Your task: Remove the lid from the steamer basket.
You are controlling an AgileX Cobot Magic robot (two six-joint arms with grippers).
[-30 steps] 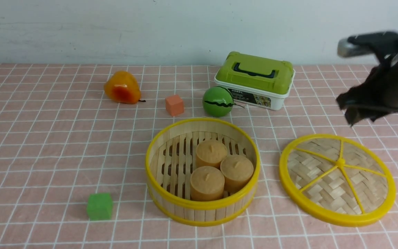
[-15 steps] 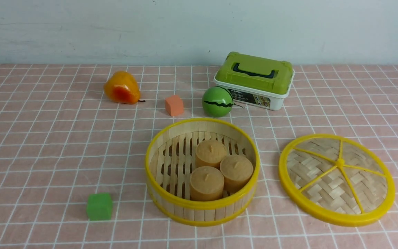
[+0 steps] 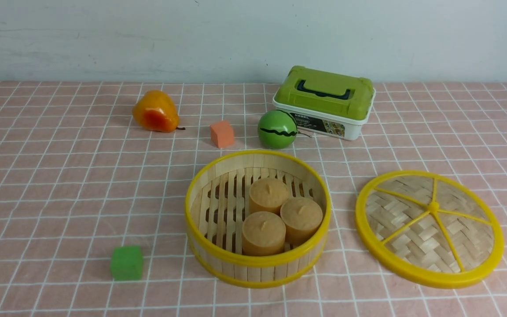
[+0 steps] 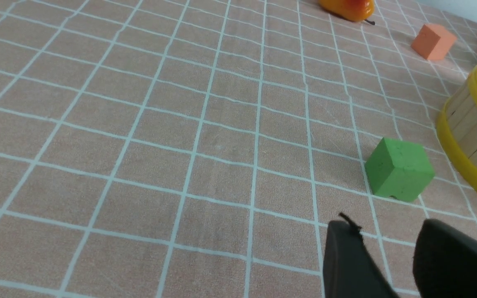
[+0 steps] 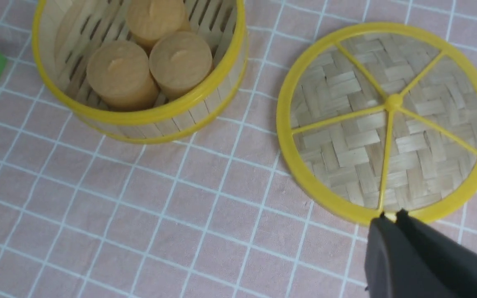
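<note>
While the lid (image 3: 429,229) is lying flat on the tabletop (image 3: 60,198) just to the right of the open steamer basket (image 3: 258,264), I am seeing my right tool (image 5: 391,216) pinched together on nothing off the lid's near side, and my left tool (image 4: 385,225) is hanging spread apart near the green cube (image 4: 399,176).

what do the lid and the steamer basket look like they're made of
The lid: matte woven strips of pale bamboo, set in a glossy yellow rim and spokes, probably plastic. The steamer basket: upright pale matte slats, bamboo or wood, between smooth yellow rims, likely plastic.
</note>
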